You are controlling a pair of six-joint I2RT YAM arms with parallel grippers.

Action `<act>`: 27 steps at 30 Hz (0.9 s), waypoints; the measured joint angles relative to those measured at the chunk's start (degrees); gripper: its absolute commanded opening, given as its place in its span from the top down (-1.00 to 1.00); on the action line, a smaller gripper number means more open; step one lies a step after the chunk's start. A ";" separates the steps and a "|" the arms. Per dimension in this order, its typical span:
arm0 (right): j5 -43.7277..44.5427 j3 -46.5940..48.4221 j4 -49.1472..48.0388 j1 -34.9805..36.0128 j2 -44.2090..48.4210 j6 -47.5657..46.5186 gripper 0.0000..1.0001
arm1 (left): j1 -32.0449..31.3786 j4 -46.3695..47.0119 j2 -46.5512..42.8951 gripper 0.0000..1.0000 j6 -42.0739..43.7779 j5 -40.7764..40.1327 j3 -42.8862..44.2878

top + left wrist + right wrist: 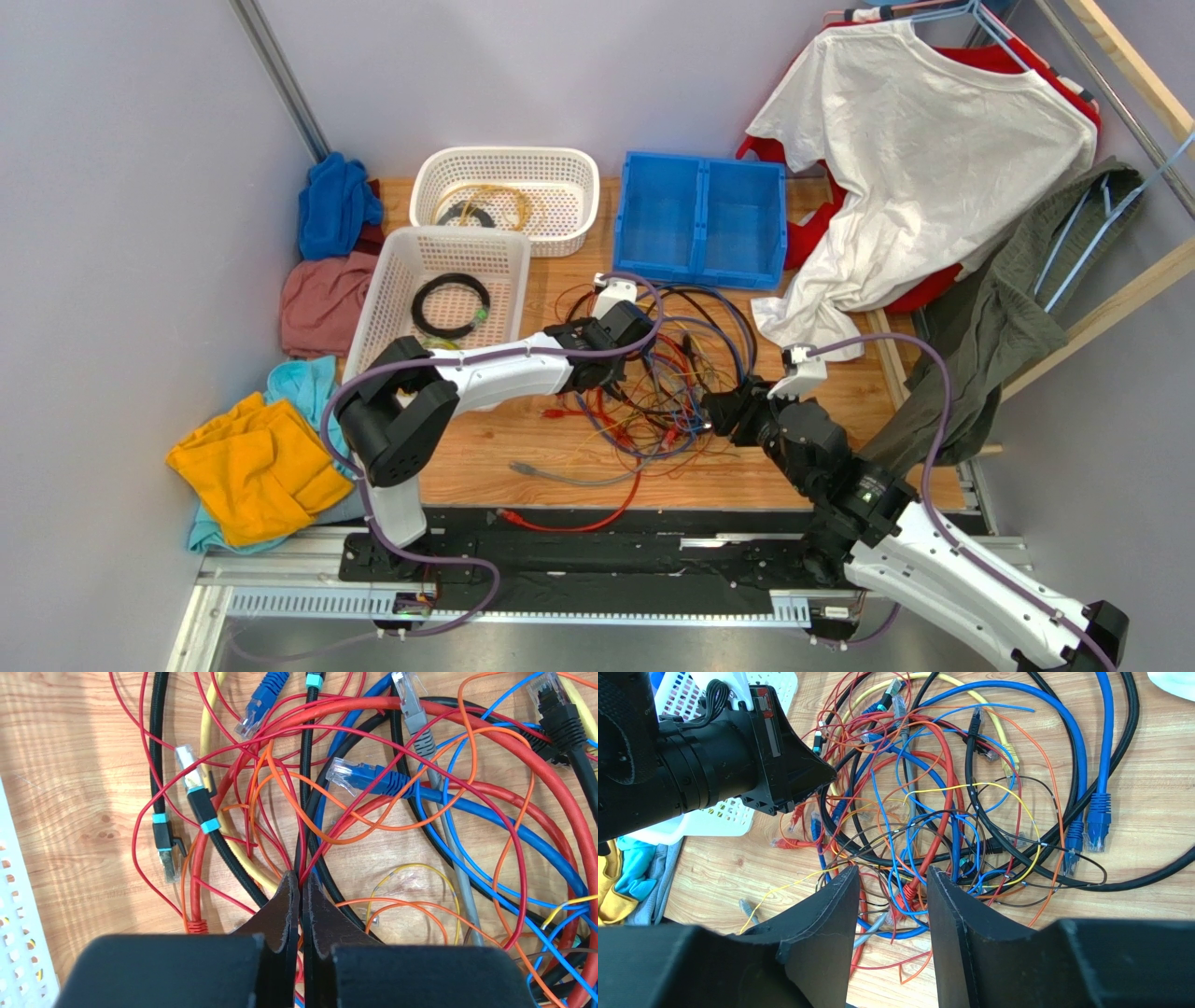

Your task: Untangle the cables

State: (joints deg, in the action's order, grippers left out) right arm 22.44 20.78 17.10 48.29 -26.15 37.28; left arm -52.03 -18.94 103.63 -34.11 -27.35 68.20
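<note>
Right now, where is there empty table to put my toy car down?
There's bare table at the front, between the cables and the right arm. Another bare strip runs between the white basket and the tangle's edge. The middle is crowded with tangled wires.

The cables (365, 780) are red, orange, yellow, black, blue and grey, with clear plugs and teal bands on some black ends. The bench (70, 777) is pale wood grain. The left claw (300, 882) and right claw (892, 882) are matte black. The lattice baskets (505, 151) are white and the bin (701, 158) is blue. The T-shirt (912, 154) is white and the towel (260, 469) is yellow.
</note>
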 measured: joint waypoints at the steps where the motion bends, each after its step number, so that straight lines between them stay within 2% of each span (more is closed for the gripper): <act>1: -0.02 0.00 0.02 0.00 0.00 0.02 0.13 | 0.00 0.00 -0.11 1.00 0.04 -0.13 0.00; 4: -0.04 0.00 0.17 0.00 0.44 0.02 0.13 | 0.00 -0.74 -2.10 1.00 0.50 -0.17 -0.13; 6: -0.04 -0.04 0.20 0.00 0.96 0.02 0.13 | 0.00 -1.66 -7.15 1.00 1.62 -0.07 -0.83; 11: -0.04 -0.09 0.20 0.00 1.84 0.00 0.13 | -0.02 -1.03 -28.00 1.00 6.62 3.54 0.28; 14: -0.46 -0.09 0.15 0.00 1.88 -0.22 0.13 | -0.02 -0.92 -36.70 1.00 9.64 6.73 8.68; 17: -1.38 -0.04 -0.09 0.00 2.01 -0.74 0.07 | -0.02 -1.07 -38.51 1.00 11.89 10.40 19.67; 21: -3.43 0.37 -0.83 0.00 2.32 -1.62 0.00 | -0.02 -3.69 -36.33 1.00 14.38 16.57 33.40; 24: -4.92 1.05 -1.60 0.00 2.54 -2.21 -0.04 | -0.02 -4.96 -34.12 1.00 15.21 19.52 38.29; 27: -6.58 1.81 -2.29 0.00 3.34 -3.08 -0.11 | -0.02 -6.71 -32.87 1.00 15.37 21.59 37.90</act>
State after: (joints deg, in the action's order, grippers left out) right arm 15.86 22.59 14.81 48.29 -22.81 34.20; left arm -52.05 -25.65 70.76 -18.74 -5.76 106.10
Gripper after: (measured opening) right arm 0.523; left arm 0.008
